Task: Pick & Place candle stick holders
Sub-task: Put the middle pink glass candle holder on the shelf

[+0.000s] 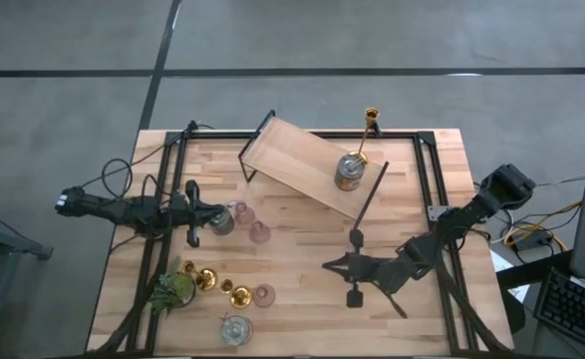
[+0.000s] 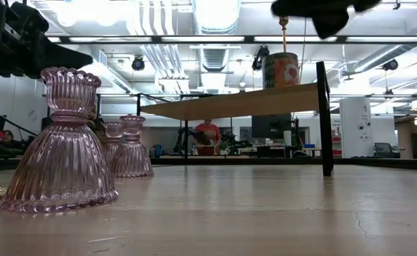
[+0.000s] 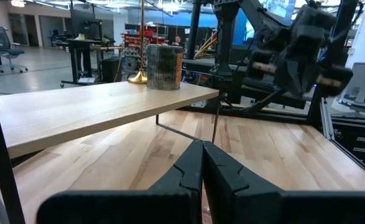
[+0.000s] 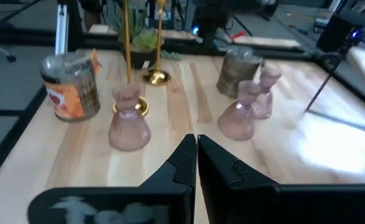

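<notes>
Candle stick holders sit in two groups: toward 7 o'clock on the table (image 1: pixel 302 299), a silvery-glass holder (image 1: pixel 236 329), a pink cup (image 1: pixel 264 294) and two gold candlesticks (image 1: pixel 222 289) beside a leafy plant (image 1: pixel 172 289); toward 9 o'clock, two pink cups (image 1: pixel 251 223) by the left gripper (image 1: pixel 230 212), fingers together (nothing between them). The right gripper (image 1: pixel 330 265), at 5 o'clock, is likewise closed and empty. Farther, at 12 o'clock, a wooden shelf (image 1: pixel 292 160) carries one silvery holder (image 1: pixel 349 172) and one gold candlestick (image 1: pixel 369 125).
</notes>
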